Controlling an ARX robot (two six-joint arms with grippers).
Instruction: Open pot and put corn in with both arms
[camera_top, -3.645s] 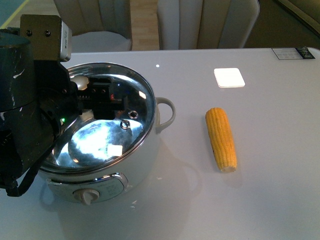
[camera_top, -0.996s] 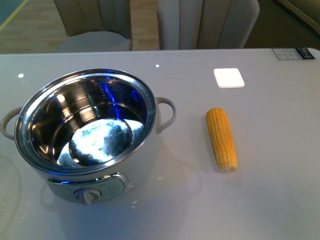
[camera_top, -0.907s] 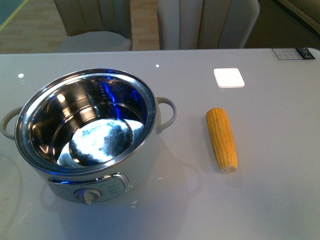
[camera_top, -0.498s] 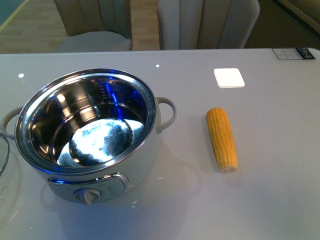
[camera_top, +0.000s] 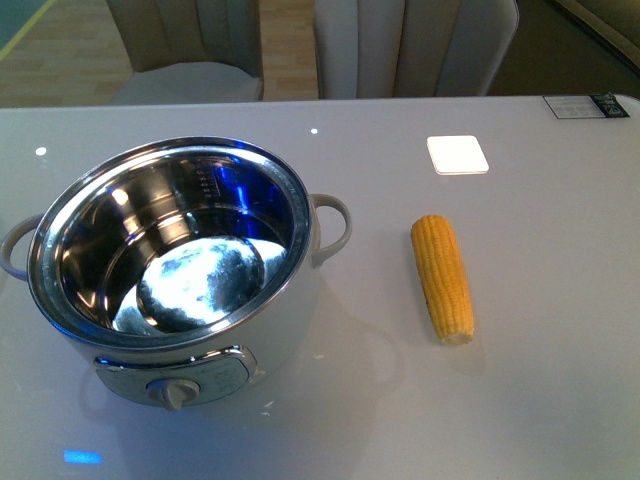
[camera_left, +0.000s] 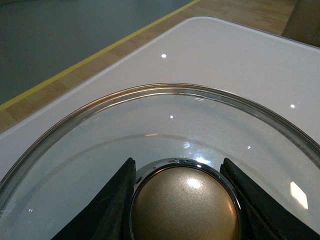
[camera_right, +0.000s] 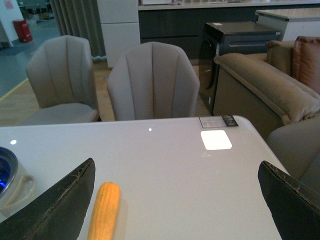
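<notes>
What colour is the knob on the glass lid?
Metallic bronze-gold with a chrome ring; the round lid knob shows best in the left wrist view.

Three cameras, one worktop (camera_top: 540, 380)
Front view looks down from the body onto pot (camera_top: 170, 260) and corn (camera_top: 443, 278); left wrist view sits close above a glass lid (camera_left: 165, 125); right wrist view looks low across toward chairs (camera_right: 152, 82), sharing corn and pot with the front.

White pot (camera_top: 288, 322) lidless, steel interior empty. Yellow corn (camera_top: 442, 278) lies flat, right of pot, apart.
</notes>
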